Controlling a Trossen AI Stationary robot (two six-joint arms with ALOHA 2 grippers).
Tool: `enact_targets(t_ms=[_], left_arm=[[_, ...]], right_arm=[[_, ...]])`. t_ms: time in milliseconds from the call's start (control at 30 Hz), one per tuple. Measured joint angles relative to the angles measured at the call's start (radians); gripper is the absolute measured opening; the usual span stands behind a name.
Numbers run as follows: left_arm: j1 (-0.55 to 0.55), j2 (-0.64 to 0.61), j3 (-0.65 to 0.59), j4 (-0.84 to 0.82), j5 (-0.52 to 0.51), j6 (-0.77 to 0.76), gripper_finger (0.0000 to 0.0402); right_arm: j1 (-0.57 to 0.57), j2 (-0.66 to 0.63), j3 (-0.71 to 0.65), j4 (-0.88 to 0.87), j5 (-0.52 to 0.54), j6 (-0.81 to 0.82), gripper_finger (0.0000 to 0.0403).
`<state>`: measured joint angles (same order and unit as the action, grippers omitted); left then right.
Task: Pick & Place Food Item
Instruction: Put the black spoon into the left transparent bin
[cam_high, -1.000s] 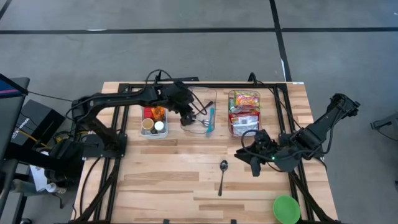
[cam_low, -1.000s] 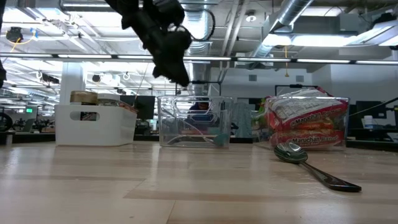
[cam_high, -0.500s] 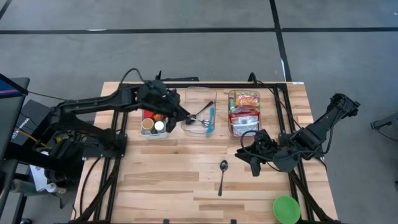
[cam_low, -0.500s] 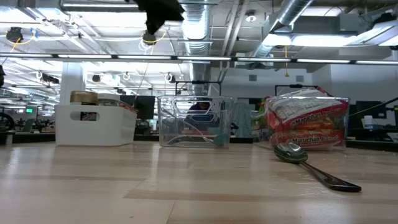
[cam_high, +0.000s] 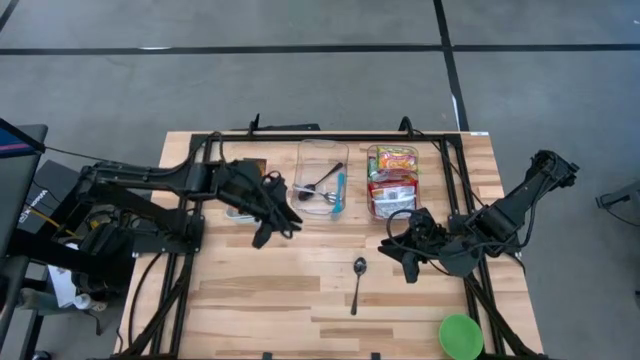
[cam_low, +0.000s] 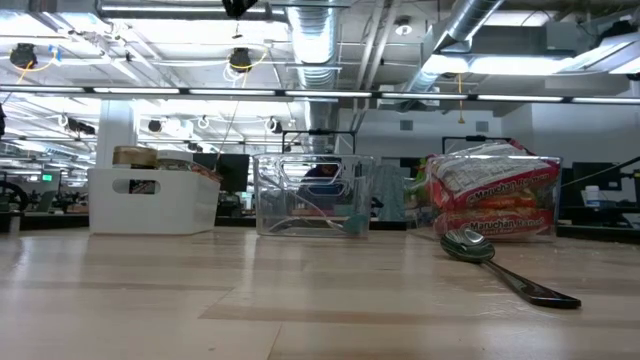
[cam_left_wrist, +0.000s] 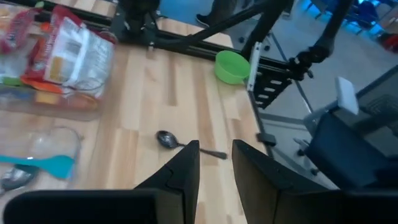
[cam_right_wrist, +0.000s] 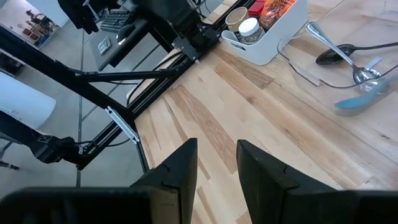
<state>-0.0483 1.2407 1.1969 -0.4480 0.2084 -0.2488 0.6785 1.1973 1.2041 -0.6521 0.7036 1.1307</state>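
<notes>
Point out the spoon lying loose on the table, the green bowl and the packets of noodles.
spoon (cam_high: 359, 266): high view, its bowl.
green bowl (cam_high: 460, 336): high view, its middle.
packets of noodles (cam_low: 492, 190): low view, front of the wrapper.

Two dark fingers (cam_right_wrist: 180, 171) of the right hand (cam_right_wrist: 216, 168) stand slightly apart over bare worktop (cam_right_wrist: 261, 118); a white bin (cam_right_wrist: 267, 37) and spoons (cam_right_wrist: 339, 53) sit upper right.
</notes>
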Motion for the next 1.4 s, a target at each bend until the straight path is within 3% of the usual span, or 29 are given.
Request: enact_targets(t_ms=[433,700,900,1167,1400], left_arm=[[-0.189,-0.002,0.0,0.002,-0.254,-0.148,0.009],[-0.271,-0.002,0.0,-0.021,-0.422,-0.185,0.009],[-0.274,-0.002,0.0,-0.139,-0.431,-0.184,0.009],[-0.273,-0.002,0.0,-0.283,-0.432,-0.178,0.009],[-0.273,-0.002,0.0,-0.358,-0.434,-0.175,0.009]], right_arm=[[0.002,0.003,0.0,0.001,-0.045,0.078,0.0107],[0.002,0.071,-0.001,0.001,-0.056,0.081,0.0107],[0.002,0.134,-0.001,-0.002,-0.079,0.248,0.0107],[-0.013,0.167,-0.001,-0.045,-0.134,0.601,0.0107],[-0.083,0.198,0.002,-0.111,-0.143,0.824,0.0107]])
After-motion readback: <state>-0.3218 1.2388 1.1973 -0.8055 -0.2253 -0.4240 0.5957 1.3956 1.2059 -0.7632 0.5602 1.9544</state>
